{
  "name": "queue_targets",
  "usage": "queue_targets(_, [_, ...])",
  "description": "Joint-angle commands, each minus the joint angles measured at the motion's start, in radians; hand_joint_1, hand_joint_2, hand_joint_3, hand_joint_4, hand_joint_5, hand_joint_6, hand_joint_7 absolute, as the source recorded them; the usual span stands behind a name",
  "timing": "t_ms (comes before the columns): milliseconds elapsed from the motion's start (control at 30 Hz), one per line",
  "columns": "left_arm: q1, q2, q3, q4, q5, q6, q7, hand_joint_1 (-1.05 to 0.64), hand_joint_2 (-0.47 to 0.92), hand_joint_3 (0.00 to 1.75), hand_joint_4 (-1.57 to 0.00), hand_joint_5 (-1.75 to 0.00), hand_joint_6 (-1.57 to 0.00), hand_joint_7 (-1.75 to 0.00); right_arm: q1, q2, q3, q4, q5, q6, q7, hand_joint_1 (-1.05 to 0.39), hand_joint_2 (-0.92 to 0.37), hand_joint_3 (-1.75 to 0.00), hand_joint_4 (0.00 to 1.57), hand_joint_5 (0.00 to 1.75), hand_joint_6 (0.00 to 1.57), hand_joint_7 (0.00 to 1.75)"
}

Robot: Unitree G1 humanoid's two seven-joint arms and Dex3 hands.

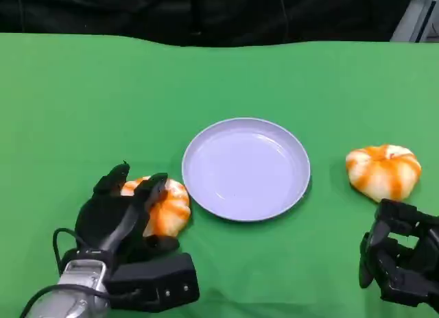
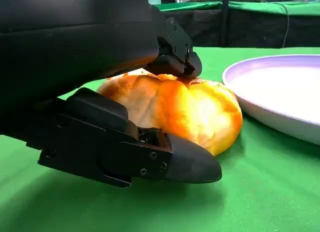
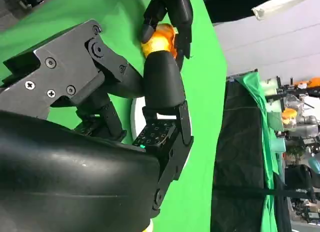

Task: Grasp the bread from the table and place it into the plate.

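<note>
Two breads point(image 1: 159, 205) point(image 1: 383, 170), one plate point(image 1: 245, 168), two hands point(image 1: 123, 212) point(image 1: 401, 260)

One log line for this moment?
left hand: open around left bread, still on table | plate: empty | right hand: holds nothing

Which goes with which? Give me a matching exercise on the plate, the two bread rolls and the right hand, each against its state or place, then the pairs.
Things
1. pale lilac round plate
2. orange-and-white round bread roll on the left
3. orange-and-white round bread roll on the right
4. black right hand

States
A. untouched, just beyond the right hand
B. fingers closed, touching no bread
C. between the left hand's open fingers
D. empty, between the two rolls

Pairs: 1-D, 2-C, 3-A, 4-B
</note>
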Motion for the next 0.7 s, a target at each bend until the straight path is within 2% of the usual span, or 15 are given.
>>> queue_targets(33, [0.023,0.026,-0.014,0.006,-0.021,-0.001,-0.016,-0.85,0.92,0.19,-0.06,0.0,-0.31,0.0,0.007,-0.007,-0.012,-0.007,0.004,-0.012,0.001,-0.12,-0.5,-1.2,0.9,1.71,0.85,1.49])
queue_targets(300, [0.04,0.043,-0.021,0.005,-0.044,-0.012,-0.009,-0.85,0.92,0.2,-0.07,0.0,-0.31,0.0,0.01,-0.007,-0.013,-0.008,0.004,-0.016,0.003,-0.13,-0.51,-1.17,0.9,1.7,0.85,1.49])
queue_targets(367, [0.043,0.046,-0.021,0.008,-0.052,-0.017,-0.007,-0.77,0.92,0.18,-0.14,-0.03,-0.35,-0.01,0.014,-0.009,-0.013,-0.015,0.004,-0.015,0.004,-0.12,-0.52,-1.18,0.9,1.7,0.85,1.49])
queue_targets(400, [0.045,0.045,-0.02,0.009,-0.055,-0.018,0.0,-0.64,0.92,0.14,-0.24,-0.06,-0.39,-0.02,0.016,-0.01,-0.013,-0.019,0.007,-0.012,0.006,-0.12,-0.52,-1.18,0.9,1.7,0.85,1.48])
queue_targets(433, [0.046,0.045,-0.02,0.008,-0.057,-0.018,0.007,-0.39,0.92,0.11,-0.44,-0.09,-0.49,-0.04,0.017,-0.011,-0.013,-0.022,0.009,-0.01,0.007,-0.12,-0.51,-1.18,0.9,1.71,0.85,1.48])
queue_targets(467, [0.047,0.045,-0.02,0.008,-0.059,-0.018,0.011,-0.28,0.92,0.1,-0.52,-0.09,-0.54,-0.04,0.018,-0.011,-0.013,-0.024,0.011,-0.008,0.008,-0.12,-0.51,-1.18,0.9,1.71,0.85,1.48])
queue_targets(500, [0.049,0.038,-0.006,0.014,-0.078,-0.037,0.028,-0.23,0.92,0.1,-0.57,-0.09,-0.57,-0.04,0.02,-0.011,-0.013,-0.027,0.012,-0.008,0.008,-0.12,-0.51,-1.19,0.9,1.71,0.86,1.48])
queue_targets(533, [0.05,0.034,0.005,0.021,-0.094,-0.053,0.042,-0.12,0.92,0.16,-0.88,-0.21,-0.77,-0.09,0.021,-0.011,-0.013,-0.029,0.012,-0.007,0.009,-0.12,-0.5,-1.19,0.89,1.71,0.85,1.48])
queue_targets(600, [0.048,0.031,0.018,0.038,-0.116,-0.092,0.073,-0.06,0.92,0.2,-1.06,-0.28,-0.9,-0.11,0.023,-0.01,-0.012,-0.03,0.01,-0.012,0.01,-0.11,-0.5,-1.2,0.89,1.72,0.85,1.47])
queue_targets(633, [0.047,0.032,0.02,0.047,-0.123,-0.113,0.088,-0.04,0.92,0.24,-1.04,-0.68,-1.07,-0.16,0.024,-0.009,-0.012,-0.029,0.007,-0.018,0.01,-0.11,-0.5,-1.2,0.89,1.72,0.86,1.47])
queue_targets(667, [0.044,0.033,0.023,0.057,-0.128,-0.134,0.103,-0.02,0.92,0.29,-0.94,-1.15,-1.21,-0.21,0.025,-0.009,-0.012,-0.026,0.007,-0.023,0.013,-0.11,-0.5,-1.2,0.89,1.71,0.86,1.47])
queue_targets(700, [0.042,0.035,0.025,0.066,-0.131,-0.153,0.121,-0.02,0.92,0.32,-0.86,-1.4,-1.23,-0.35,0.026,-0.008,-0.012,-0.025,0.008,-0.026,0.015,-0.12,-0.5,-1.2,0.89,1.71,0.86,1.47])
